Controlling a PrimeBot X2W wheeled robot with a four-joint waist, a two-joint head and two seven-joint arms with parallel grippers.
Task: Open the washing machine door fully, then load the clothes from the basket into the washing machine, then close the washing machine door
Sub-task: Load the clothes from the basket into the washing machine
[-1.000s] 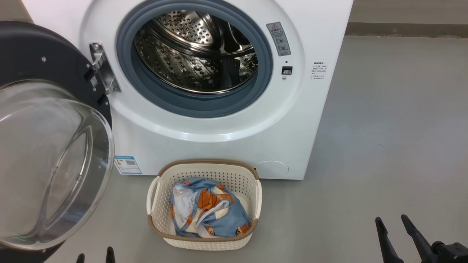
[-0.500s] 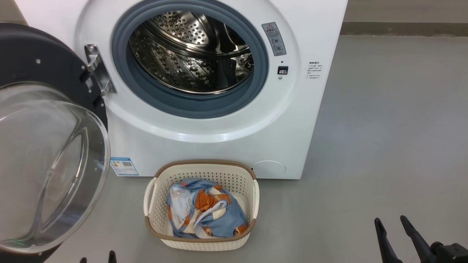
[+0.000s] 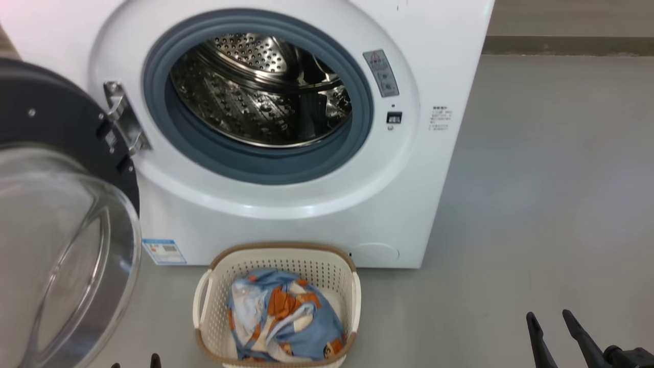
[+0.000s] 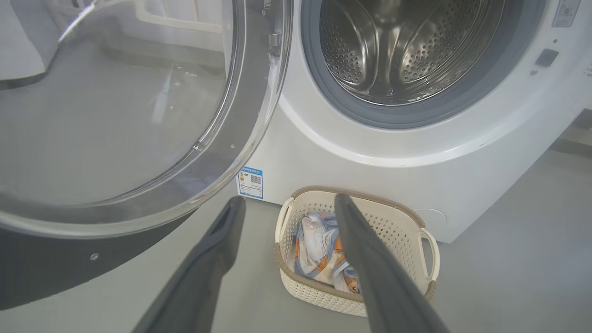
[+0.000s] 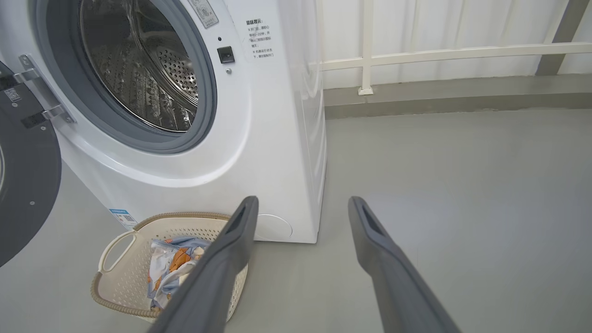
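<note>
I am looking down through the head camera at the washing machine (image 3: 306,220), a white front-loader. Its door (image 3: 56,112) is swung wide open on the hinge at the left. The door's black ring and bulging clear glass bowl face out at the left edge of the view. A grey gasket (image 3: 245,171) rings the opening, and the perforated steel drum (image 3: 255,92) shows behind it. A small blue label (image 3: 163,251) sits low on the machine's front.

The basket (image 3: 278,251) stands on the grey floor (image 3: 536,204), just in front of the machine and below the opening. The clothes (image 3: 286,317) lie bunched inside the basket. They are light blue with orange-brown prints and cream patches.

My left claw (image 3: 134,362) sits low at the bottom edge, just left of the basket, with its fingertips pointing up the view. Through the left wrist camera its two dark fingers stand apart and touch nothing. They point forward and down toward the basket, beneath the open door.

My right claw (image 3: 550,316) is at the lower right, well apart from the basket and above bare floor. Through the right wrist camera its fingers are also spread and touch nothing, and they point at the machine's lower right corner.
</note>
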